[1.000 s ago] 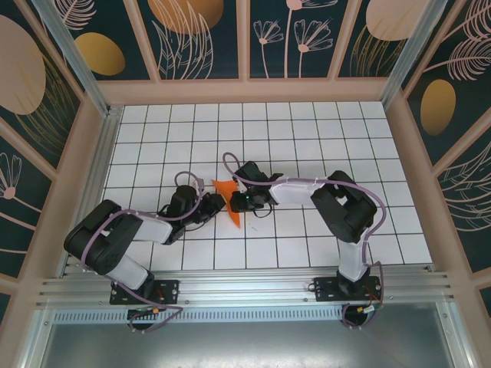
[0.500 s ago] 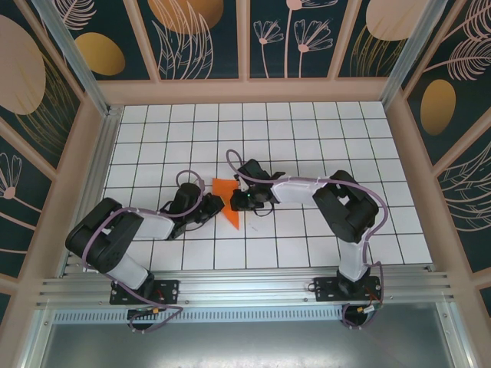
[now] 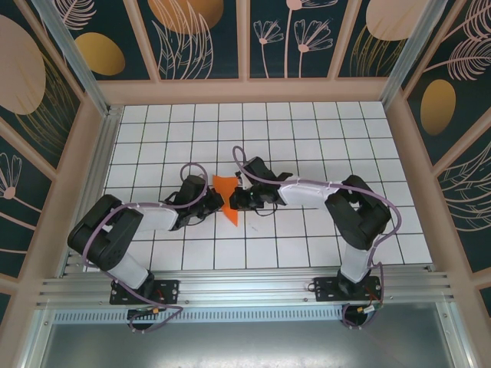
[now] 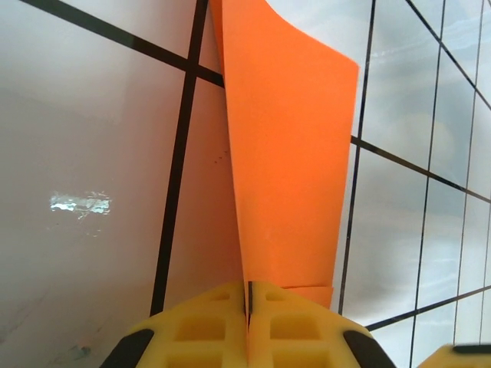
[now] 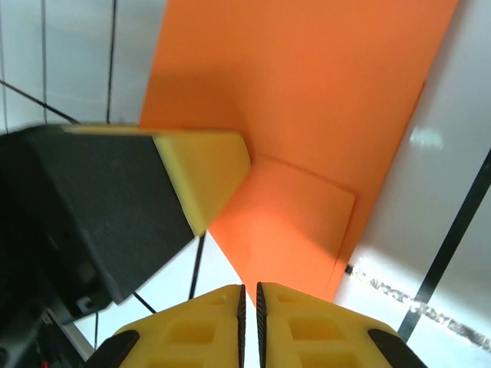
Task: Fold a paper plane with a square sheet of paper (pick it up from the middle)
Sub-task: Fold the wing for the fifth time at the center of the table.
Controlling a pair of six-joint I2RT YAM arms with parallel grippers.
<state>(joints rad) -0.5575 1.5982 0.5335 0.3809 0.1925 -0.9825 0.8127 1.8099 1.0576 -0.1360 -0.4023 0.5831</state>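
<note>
left gripper (image 4: 248,310) is pinching the sheet of paper (image 4: 288,153): in its wrist view the two yellow pads are pressing flat against each other, and the bottom edge of the orange paper is running straight into the seam between them. from there the paper is rising away as a tall folded flap, with a second layer showing behind it along the left.

from above, the left gripper (image 3: 215,204) and right gripper (image 3: 237,201) are meeting from opposite sides at the sheet of paper (image 3: 225,190), which is sitting as a small creased orange shape near the middle of the white gridded table (image 3: 322,138), its narrow point aiming toward the arm bases.

right gripper (image 5: 248,299) is holding its yellow pads almost together, with a thin dark slit between them. the layered sheet of paper (image 5: 307,115) is lying just beyond its tips; whether any edge is caught between them i cannot tell. one of the left gripper's fingers (image 5: 205,172), yellow on black, is touching the paper's left edge.
</note>
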